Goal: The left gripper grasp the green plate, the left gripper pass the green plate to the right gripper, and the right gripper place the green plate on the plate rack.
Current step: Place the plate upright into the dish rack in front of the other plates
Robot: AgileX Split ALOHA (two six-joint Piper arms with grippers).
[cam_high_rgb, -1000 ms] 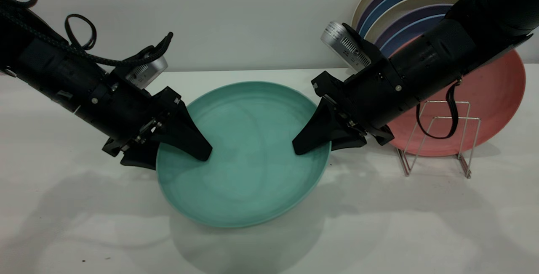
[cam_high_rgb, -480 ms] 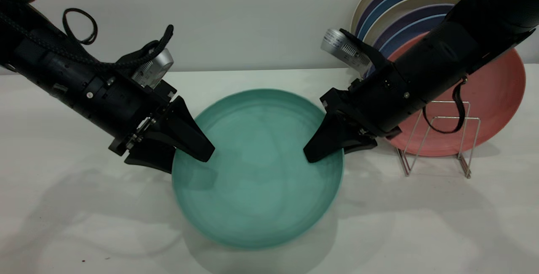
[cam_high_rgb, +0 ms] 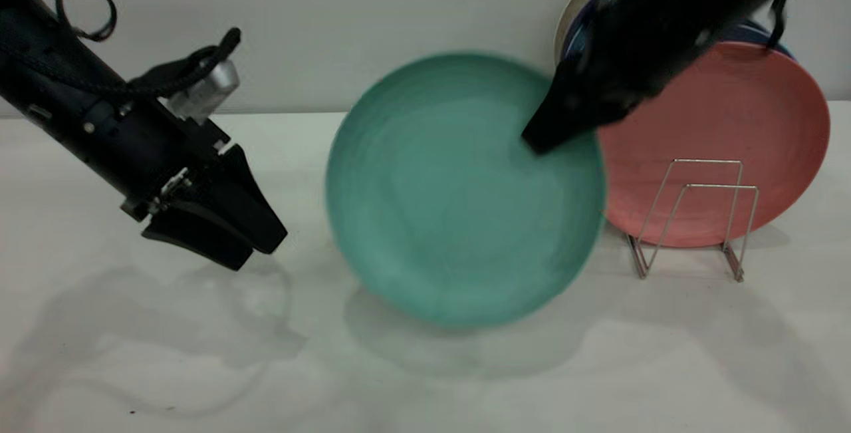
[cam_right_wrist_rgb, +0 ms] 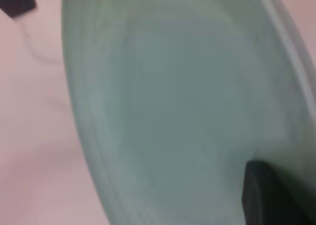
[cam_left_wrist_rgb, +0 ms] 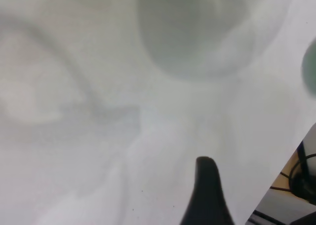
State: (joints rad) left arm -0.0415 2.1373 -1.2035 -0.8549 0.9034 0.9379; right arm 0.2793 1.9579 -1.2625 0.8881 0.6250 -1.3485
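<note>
Above table [cam_high_rgb: 133,353], green plate [cam_high_rgb: 459,200] between right fingers [cam_high_rgb: 552,130]

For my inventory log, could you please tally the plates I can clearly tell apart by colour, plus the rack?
Green plate: 1
Pink plate: 1
Plate rack: 1
Total: 3. More plates stand behind the pink one, mostly hidden by the right gripper, so they are uncounted.

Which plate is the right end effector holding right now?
The green plate: the right end effector grips its upper edge, lifted off the table. The pink plate and the darker plates behind it stand by the plate rack.
</note>
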